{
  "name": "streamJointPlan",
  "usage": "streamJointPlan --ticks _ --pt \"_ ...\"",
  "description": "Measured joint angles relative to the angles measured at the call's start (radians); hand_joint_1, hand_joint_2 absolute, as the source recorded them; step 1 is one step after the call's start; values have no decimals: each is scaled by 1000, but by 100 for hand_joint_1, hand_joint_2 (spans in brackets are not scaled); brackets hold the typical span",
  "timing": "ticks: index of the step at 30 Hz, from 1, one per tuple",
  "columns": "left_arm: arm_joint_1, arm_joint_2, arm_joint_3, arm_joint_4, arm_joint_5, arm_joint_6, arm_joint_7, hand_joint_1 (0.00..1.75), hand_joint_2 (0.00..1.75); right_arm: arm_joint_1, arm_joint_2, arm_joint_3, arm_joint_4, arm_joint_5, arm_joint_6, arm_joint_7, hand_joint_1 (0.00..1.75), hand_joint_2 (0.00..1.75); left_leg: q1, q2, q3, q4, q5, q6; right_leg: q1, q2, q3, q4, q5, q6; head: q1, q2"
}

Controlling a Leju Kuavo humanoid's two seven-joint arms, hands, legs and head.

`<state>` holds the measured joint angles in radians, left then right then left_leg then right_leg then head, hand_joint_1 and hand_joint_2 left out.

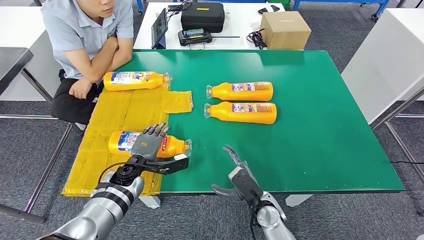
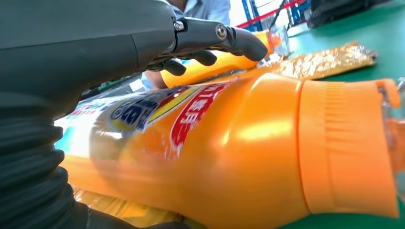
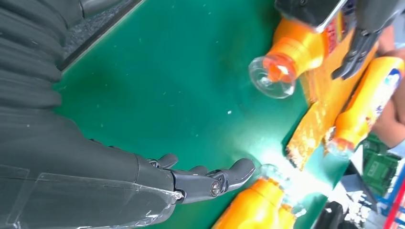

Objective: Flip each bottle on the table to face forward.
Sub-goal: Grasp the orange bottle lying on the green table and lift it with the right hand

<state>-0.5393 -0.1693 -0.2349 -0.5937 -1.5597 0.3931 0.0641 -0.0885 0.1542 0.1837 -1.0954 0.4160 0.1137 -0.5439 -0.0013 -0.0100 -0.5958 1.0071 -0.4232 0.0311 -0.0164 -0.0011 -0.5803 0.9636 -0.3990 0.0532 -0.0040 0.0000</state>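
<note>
The near bottle (image 1: 149, 144), lying on the yellow sheet (image 1: 120, 131) at the green desk (image 1: 310, 130) front edge, is under the open left hand (image 1: 150, 146). The right hand (image 1: 239, 172) is held open above the desk, holding nothing.

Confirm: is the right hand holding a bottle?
No, the right hand hovers open over bare green table, apart from the nearest bottle.

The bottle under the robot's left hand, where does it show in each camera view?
Head view: the bottle lies lower left, on the yellow mat, under the left hand.
Left wrist view: it spans the frame.
Right wrist view: its capped end shows at upper right.
Shared landmark: the yellow mat.
</note>
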Motion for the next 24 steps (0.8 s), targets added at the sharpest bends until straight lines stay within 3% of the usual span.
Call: streamJointPlan --ticks 8,24 --pt "161 -47 -27 -287 17 -46 -54 0 175 49 3 -19 -43 19 -17 11 0 175 0 0 -10 1 0 0 0 0 -10 0 0 1 0 0" --pt "322 -50 -150 -611 25 -41 -68 0 175 106 5 -49 -100 39 -37 18 0 175 0 0 -14 1 -1 0 0 0 -13 0 0 1 0 0"
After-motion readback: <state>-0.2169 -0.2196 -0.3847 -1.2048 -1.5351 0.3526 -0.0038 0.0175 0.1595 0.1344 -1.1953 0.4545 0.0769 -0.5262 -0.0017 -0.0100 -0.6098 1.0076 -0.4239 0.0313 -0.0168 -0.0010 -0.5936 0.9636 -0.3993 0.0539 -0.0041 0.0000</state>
